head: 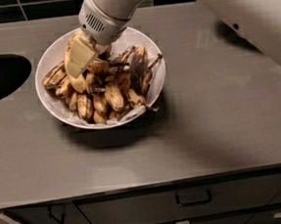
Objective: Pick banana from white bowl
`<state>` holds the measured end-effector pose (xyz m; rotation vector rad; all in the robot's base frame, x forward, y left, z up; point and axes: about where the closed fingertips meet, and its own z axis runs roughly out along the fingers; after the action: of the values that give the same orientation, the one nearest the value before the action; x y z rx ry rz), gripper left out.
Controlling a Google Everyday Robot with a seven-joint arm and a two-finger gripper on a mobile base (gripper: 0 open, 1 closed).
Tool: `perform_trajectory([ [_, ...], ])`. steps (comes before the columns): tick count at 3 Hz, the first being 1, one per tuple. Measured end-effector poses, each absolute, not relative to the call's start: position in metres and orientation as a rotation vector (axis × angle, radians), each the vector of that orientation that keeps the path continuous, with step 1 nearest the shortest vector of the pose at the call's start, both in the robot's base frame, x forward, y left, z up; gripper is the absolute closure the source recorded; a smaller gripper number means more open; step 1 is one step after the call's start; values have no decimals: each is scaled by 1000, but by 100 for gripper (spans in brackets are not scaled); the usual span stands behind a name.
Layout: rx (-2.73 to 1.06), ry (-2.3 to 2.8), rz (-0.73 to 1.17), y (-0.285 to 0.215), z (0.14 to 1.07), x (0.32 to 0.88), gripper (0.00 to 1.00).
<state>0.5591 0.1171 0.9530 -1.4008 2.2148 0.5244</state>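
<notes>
- Holds pincer [79, 60] low among bananas [107, 95], at 10 o'clock inside white bowl [49, 53] on grey desk [218, 107].
- Cannot tell whether pincer spread, pressed together or pinching.

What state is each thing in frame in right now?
white bowl: upright on the counter, heaped with bananas.
bananas: brown-spotted, unpeeled, piled in the bowl.
claw: down at the bowl's left side, against the bananas.
drawer: shut.
counter hole: dark, contents hidden.
</notes>
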Motion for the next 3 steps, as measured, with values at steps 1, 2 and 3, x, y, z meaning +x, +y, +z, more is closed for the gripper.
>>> perform_trajectory([
  [1, -1390, 2264, 516, 118, 946, 558, 52],
  [2, -1390, 2264, 516, 118, 949, 559, 71],
  [3, -1352, 2276, 522, 116, 946, 554, 94],
])
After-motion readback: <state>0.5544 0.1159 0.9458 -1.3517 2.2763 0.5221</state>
